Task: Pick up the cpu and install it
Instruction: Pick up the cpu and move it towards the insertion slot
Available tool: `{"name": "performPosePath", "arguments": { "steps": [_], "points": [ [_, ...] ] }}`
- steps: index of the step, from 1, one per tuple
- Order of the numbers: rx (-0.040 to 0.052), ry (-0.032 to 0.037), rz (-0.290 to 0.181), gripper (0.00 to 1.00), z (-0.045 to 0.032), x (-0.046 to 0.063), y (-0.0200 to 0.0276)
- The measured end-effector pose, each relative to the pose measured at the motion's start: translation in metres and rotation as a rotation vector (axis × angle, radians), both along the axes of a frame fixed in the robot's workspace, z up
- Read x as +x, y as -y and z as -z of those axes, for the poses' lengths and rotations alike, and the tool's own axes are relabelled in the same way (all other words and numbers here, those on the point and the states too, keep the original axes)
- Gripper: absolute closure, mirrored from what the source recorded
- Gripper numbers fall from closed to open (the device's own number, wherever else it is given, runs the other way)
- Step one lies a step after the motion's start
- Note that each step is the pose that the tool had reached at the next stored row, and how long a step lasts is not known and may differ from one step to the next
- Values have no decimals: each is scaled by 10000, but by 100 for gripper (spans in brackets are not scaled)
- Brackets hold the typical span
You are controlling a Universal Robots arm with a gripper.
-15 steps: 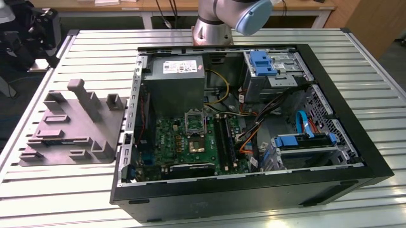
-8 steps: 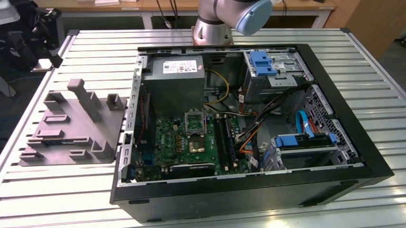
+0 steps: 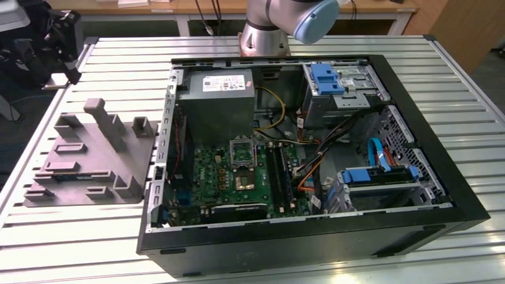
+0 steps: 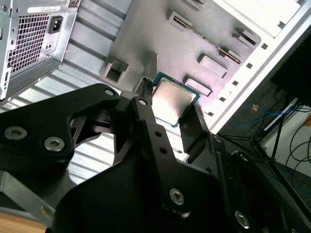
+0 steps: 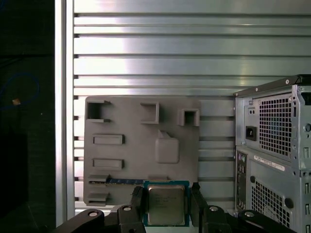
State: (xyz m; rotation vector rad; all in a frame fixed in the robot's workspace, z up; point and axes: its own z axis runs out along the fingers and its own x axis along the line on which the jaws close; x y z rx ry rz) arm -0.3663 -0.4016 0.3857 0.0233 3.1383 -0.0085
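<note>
I see the gripper (image 5: 166,208) closed on the cpu (image 5: 166,205). In both wrist views the chip sits right between the fingertips, pinched by two opposite edges, its flat silvery top facing back toward the wrist. Beyond the fingertips lies the grey tray (image 5: 126,160), and I judge the chip is held apart from it. The open computer case (image 3: 442,195) stands off to one side of the gripper. In the exterior view the socket (image 3: 242,150) on the green board (image 3: 211,171) is well apart from the gripper, with the case wall and loose cables (image 3: 316,160) nearby.
</note>
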Motion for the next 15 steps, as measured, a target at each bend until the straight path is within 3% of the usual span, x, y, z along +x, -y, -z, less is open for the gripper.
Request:
{"name": "performPosePath", "arguments": {
  "steps": [15],
  "points": [
    [0,0,0,53,1,83,0]
  ]
}}
